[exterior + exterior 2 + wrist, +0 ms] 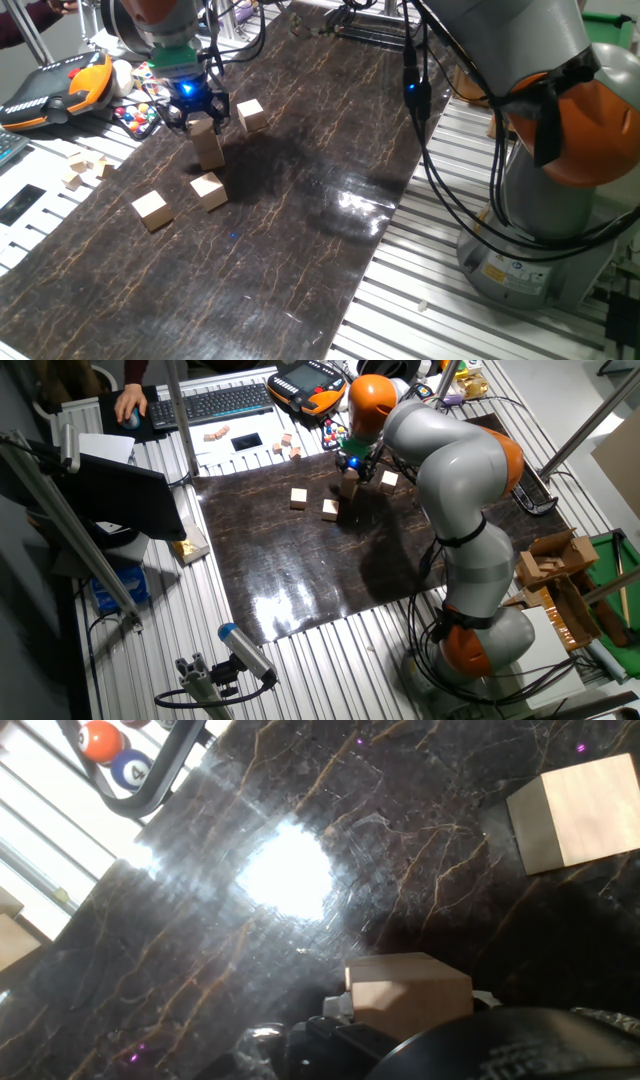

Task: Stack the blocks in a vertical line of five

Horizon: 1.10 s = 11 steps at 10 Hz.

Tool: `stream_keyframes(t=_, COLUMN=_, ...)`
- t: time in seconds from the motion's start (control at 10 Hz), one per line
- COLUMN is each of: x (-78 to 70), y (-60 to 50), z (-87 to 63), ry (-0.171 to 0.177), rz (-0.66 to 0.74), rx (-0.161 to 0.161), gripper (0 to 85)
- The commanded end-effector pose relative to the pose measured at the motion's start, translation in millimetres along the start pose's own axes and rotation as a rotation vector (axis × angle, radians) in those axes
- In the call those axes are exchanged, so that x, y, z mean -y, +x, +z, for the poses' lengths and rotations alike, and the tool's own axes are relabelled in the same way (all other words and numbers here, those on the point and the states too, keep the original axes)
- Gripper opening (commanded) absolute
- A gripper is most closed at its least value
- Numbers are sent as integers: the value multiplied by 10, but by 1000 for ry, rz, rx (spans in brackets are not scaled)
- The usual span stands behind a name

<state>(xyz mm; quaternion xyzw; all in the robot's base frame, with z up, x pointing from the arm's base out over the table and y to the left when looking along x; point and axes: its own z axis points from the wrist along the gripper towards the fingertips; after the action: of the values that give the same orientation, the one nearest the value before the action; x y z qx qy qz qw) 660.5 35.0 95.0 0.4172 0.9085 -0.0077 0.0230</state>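
You're about two blocks in: the gripper [204,112] is clamped on a block [203,126] sitting atop another [209,150] near the mat's far edge. Three loose blocks [209,189] still wait nearby.

- The arm [450,510] rises from its grey and orange base at the table's edge, bends at an orange elbow joint and reaches far across the dark tabletop.
- Its last link points straight down, orange wrist segment above, green band just over the hand.
- The gripper [204,122] hangs vertical, a blue light glowing on its body.
- Its two dark fingers [222,108] stand on either side of a block [205,128], closed against its sides.
- In the hand view, the dark rounded gripper body [500,1045] and parts of its fingers show along the bottom edge, with the held block just before it.
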Motion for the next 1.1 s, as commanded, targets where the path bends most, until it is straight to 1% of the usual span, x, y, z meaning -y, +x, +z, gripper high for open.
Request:
stream_keyframes(t=0.0, x=0, y=0, z=-1, ry=0, rz=0, rx=3, gripper=277)
stream_keyframes(t=0.3, x=-4, y=3, z=7, ry=-1, rz=2, rx=4, gripper=357)
stream_keyframes(t=0.7, x=-8, y=12, z=13, ry=4, rz=-6, rx=5, gripper=423)
stream_keyframes(t=0.9, x=-4, y=5, z=9, ry=5, rz=0, rx=6, gripper=490)
stream_keyframes(t=1.0, x=-3, y=5, z=10, ry=3, rz=3, rx=8, gripper=503)
